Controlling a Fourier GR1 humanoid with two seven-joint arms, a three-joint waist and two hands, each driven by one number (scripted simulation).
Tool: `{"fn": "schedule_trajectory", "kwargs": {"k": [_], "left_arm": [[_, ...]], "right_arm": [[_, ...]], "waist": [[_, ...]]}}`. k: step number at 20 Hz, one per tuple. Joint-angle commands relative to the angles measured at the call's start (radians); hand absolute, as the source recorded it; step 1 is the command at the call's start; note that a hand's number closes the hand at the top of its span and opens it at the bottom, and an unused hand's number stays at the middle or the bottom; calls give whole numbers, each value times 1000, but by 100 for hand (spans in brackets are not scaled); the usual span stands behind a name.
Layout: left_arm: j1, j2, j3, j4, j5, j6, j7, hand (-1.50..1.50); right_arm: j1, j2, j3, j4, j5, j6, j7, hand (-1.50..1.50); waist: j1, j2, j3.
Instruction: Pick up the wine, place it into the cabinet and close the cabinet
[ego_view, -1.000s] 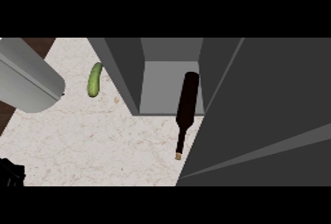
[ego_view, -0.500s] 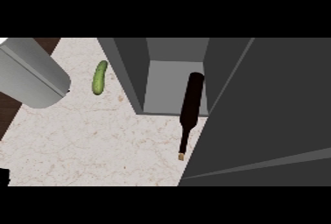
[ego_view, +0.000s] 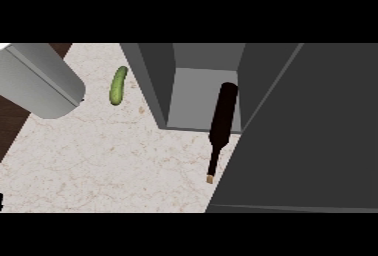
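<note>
The wine bottle (ego_view: 220, 120) is dark with a tan tip and lies on its side. Its thick end rests on the floor of the open grey cabinet (ego_view: 193, 95), and its neck sticks out over the marble counter (ego_view: 111, 160). The cabinet's door (ego_view: 310, 135) stands open at the right, its edge right beside the bottle. A thin black sliver at the lower left edge may be my left hand (ego_view: 1, 201); nothing more of it shows. My right hand is out of sight. No hand touches the bottle.
A green cucumber (ego_view: 117, 86) lies on the counter left of the cabinet. A large grey cylindrical object (ego_view: 40, 80) fills the upper left corner. Dark wood shows past the counter's left edge.
The black hand seen at the lower left a second ago has slid almost out of the picture. The scene has shifted slightly rightward; the bottle lies as before.
</note>
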Motion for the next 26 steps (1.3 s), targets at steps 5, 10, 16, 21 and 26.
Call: {"fn": "schedule_trajectory", "kwargs": {"k": [5,10,16,21,26], "left_arm": [[-2,5,-1,-11,1,-36,0,150],[-5,19,9,2,7,-63,6,150],[-14,13,8,4,8,-66,8,150],[-27,26,14,3,1,-90,6,150],[-38,13,-6,-7,-10,-88,8,150]], "right_arm": [[-64,145,118,131,26,-162,-3,150],[-75,145,70,150,-6,-170,-13,150],[-118,145,-10,157,18,-157,-25,150],[-133,145,-62,178,10,-144,-14,150],[-209,146,-128,220,24,-127,-17,150]], "waist": [[20,11,-2],[39,21,-4],[52,29,-6],[77,41,-9],[91,48,-7]]}}
